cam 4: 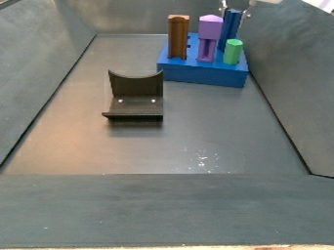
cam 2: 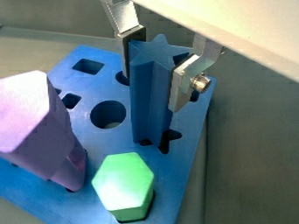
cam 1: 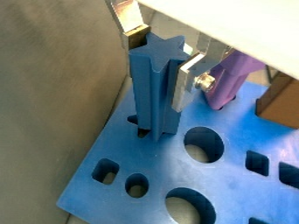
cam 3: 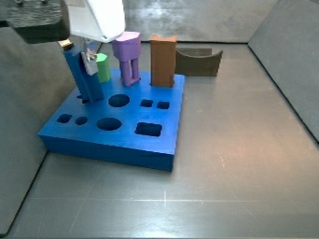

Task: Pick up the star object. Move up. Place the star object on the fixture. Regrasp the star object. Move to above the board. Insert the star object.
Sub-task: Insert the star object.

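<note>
The star object (cam 1: 158, 87), a slim dark-blue peg, stands upright with its foot on the blue board, partly over the star hole at the board's corner. My gripper (cam 1: 158, 74) is shut on its top, one silver finger (cam 1: 135, 35) on each side. The other wrist view shows the same grip (cam 2: 156, 77) on the star object (cam 2: 149, 96). In both side views the star object (cam 3: 81, 75) (cam 4: 231, 24) rises from the board (cam 3: 131, 149) (cam 4: 202, 76) under the gripper (cam 3: 85, 45). The fixture (cam 3: 197, 63) (cam 4: 132, 96) stands bare, apart from the board.
A purple peg (cam 3: 127, 56) (cam 2: 41, 131), a green peg (cam 3: 100, 63) (cam 2: 122, 184) and a tall orange-brown peg (cam 3: 163, 61) stand in the board close to the star object. Several round and square holes are open. Grey walls ring the floor.
</note>
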Controlling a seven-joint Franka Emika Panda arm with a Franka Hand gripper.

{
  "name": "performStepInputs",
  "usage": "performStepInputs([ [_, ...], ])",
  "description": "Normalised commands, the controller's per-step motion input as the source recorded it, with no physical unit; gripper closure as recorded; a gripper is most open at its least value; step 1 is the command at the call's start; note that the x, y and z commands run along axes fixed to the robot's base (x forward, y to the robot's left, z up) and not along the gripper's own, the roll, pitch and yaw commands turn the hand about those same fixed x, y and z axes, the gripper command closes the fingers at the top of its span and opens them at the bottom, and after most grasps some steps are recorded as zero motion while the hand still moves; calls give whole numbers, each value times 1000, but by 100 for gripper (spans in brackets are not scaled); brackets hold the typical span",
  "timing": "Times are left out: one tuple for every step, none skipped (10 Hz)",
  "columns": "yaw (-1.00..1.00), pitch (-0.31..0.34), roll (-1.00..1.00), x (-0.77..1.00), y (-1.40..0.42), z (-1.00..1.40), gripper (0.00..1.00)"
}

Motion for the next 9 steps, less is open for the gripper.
performStepInputs([
  [-194, 0, -6, -97, 26, 14, 100],
  [-403, 50, 0, -37, 0, 66, 100],
  [-566, 91, 0, -31, 0, 217, 100],
  [-586, 59, 0, 0, 0, 83, 100],
  [-743, 0, -114, 0, 0, -54, 100],
  [-711, -7, -123, -151, 0, -49, 100],
  [-703, 0, -144, -109, 0, -129, 100],
  [-606, 0, -147, 0, 69, -286, 100],
  [-357, 19, -66, 0, 126, -317, 100],
])
